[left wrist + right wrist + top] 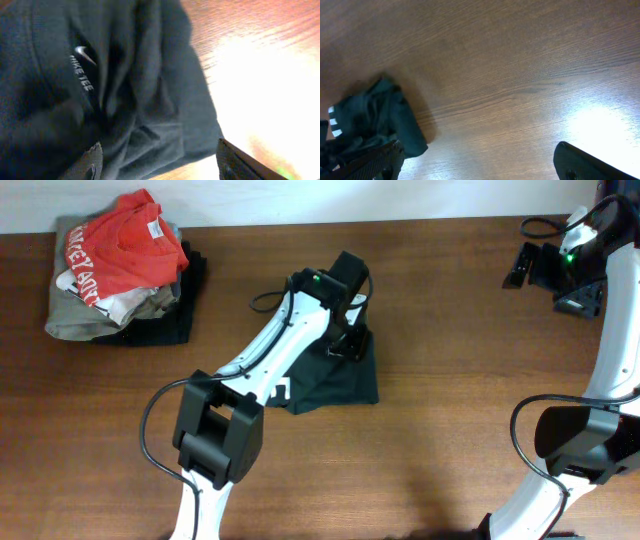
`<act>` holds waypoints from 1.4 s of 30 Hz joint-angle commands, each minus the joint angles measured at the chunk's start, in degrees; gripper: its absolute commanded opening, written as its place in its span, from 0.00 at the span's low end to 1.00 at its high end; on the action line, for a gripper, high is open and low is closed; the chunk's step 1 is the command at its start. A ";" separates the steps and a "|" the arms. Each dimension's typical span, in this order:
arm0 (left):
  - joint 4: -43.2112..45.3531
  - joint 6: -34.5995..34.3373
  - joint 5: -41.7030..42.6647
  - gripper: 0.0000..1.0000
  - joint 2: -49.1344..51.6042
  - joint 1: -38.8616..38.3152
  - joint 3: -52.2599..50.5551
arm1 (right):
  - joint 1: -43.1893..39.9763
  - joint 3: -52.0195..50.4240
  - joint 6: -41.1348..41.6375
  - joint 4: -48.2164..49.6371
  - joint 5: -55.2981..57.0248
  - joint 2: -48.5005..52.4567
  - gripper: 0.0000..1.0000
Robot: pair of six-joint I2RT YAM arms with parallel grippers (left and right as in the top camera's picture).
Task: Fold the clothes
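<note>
The dark green garment [340,385] lies bunched directly under the left claw [345,340], spreading from there toward the arm's base. It is rumpled into lengthwise folds, and a small white logo [80,67] runs along one of them. Its straight outer edge falls between the fingers. The left claw is spread wide, with one finger [87,165] over the cloth and the other over bare counter [450,380]. Whether either touches the cloth is unclear.

The right claw [518,265] is well apart from the garment, also wide and holding nothing, with open wood beneath it. Far beyond the left claw's other side sits a pile of clothes [100,305] topped by a red shirt [125,245].
</note>
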 commanded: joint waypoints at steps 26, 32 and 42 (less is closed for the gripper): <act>-7.23 9.11 6.99 0.80 -1.75 12.79 -3.93 | -0.02 0.55 -0.57 0.00 0.70 -1.11 0.99; -4.87 11.96 12.46 0.68 -1.75 12.55 -6.45 | -0.02 0.55 -0.57 0.00 0.70 -1.11 0.99; -5.38 13.00 14.84 0.01 -1.86 10.56 -6.45 | -0.02 0.55 -0.57 0.00 0.70 -1.11 0.99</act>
